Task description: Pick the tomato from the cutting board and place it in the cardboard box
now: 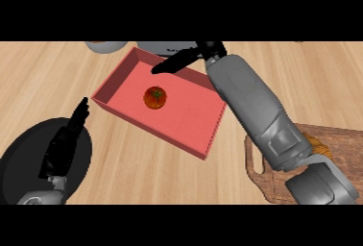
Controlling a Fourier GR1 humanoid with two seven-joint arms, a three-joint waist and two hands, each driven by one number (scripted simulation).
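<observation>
Counter [142, 168]: wood, fills frame.
Box [186, 126]: red tray, centre-left, tilted.
Right arm [255, 110]: runs lower right to top centre.
Board [340, 149]: brown, lower right, partly under arm.
Left hand [67, 139]: lower left, fingers straight, relaxed, holding nothing.
Right hand [186, 56]: over box's top edge, fingers straight, holding nothing.
Tomato [155, 97]: inside box, upper part, on its floor.

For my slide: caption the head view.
Round red tomato lies in the red shallow box; open right hand above its far wall.

Tomato [155, 97] resting inside red box [186, 126] near its 10 o'clock side, right hand [186, 58] open above box's 12 o'clock rim, left hand [67, 139] straight-fingered at 8 o'clock over black plate [21, 158], cutting board [340, 144] at 4 o'clock.
</observation>
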